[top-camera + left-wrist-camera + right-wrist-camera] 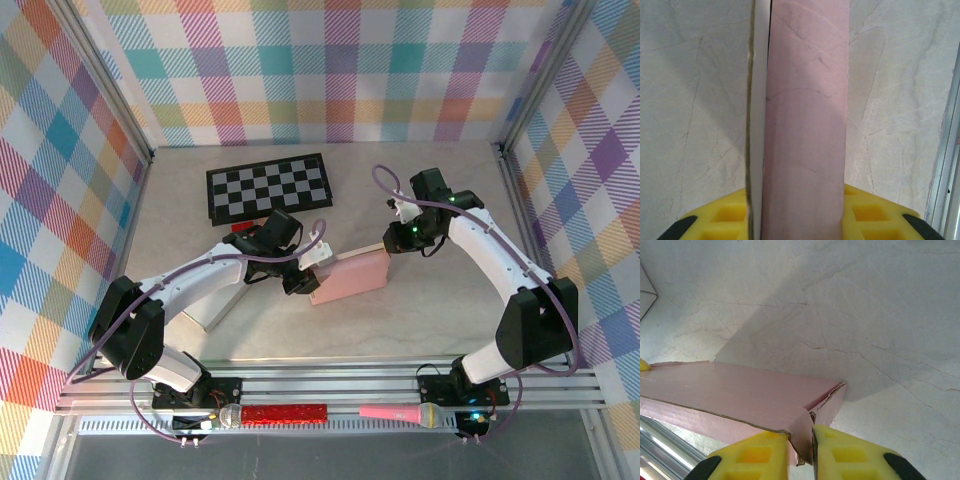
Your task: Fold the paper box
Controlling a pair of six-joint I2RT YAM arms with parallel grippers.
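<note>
My left gripper (310, 272) clamped across pink box (352, 278), frame centre; my right gripper (801, 447) pinching its end flap (801, 427). I'd brace body, roll flap inward slowly, mind frayed corner.

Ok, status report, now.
Left gripper shut on box, left end. Right gripper pinching a flap at the right end. Checkerboard lies behind, apart from it.
</note>
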